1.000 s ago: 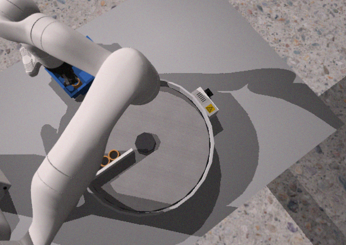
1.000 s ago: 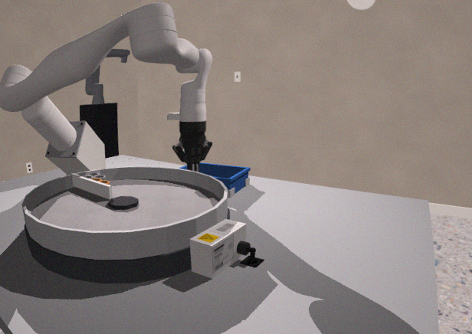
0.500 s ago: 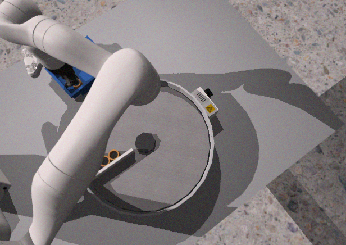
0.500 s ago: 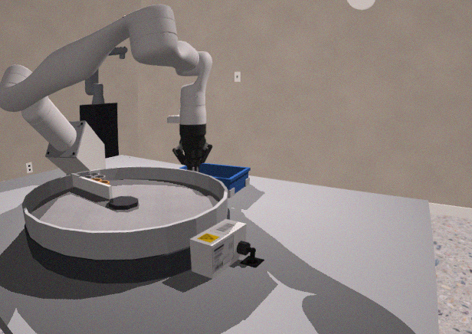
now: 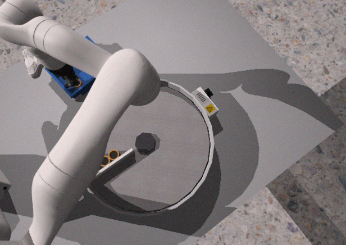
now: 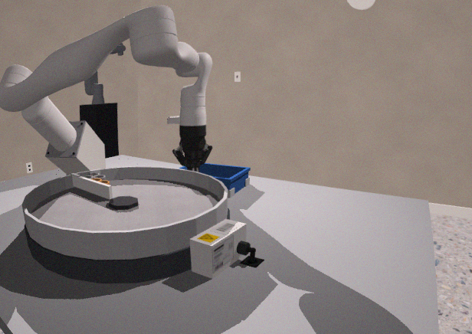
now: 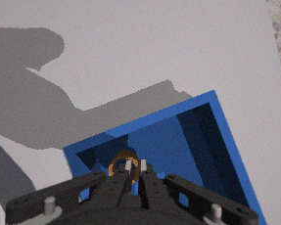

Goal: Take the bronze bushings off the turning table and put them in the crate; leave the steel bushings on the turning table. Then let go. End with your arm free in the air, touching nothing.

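My gripper is shut on a bronze bushing, pinching its ring wall, and holds it over the near end of the blue crate. In the top view the gripper and the held bushing are inside the crate's outline. In the exterior view the gripper dips at the crate's rim. Two bronze bushings lie on the turning table against the white bar. The bronze bushings also show in the exterior view, with dark bushings beside them. My arm hides part of that group.
A dark octagonal hub sits at the table's centre. A raised white rim rings the turning table. A white sensor box with a yellow label stands at the rim. The arm's base is behind the table.
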`<action>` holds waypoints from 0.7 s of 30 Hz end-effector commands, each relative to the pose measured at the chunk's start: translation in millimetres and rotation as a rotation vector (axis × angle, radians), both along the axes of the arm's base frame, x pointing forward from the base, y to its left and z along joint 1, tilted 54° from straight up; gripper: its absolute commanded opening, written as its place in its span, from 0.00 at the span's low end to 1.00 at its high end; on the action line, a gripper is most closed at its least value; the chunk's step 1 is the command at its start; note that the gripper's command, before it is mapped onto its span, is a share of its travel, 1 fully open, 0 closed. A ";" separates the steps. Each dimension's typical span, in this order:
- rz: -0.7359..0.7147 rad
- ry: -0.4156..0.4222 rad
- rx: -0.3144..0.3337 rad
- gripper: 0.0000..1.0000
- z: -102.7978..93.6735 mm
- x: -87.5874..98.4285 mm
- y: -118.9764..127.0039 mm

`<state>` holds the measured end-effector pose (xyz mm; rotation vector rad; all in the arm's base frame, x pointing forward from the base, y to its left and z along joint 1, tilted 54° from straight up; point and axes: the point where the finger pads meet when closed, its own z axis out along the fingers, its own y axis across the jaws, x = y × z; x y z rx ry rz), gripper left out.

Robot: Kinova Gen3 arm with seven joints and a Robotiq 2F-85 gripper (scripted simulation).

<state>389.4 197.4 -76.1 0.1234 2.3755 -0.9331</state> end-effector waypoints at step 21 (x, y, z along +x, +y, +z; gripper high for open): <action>0.001 0.000 0.001 0.16 0.0 -0.2 0.4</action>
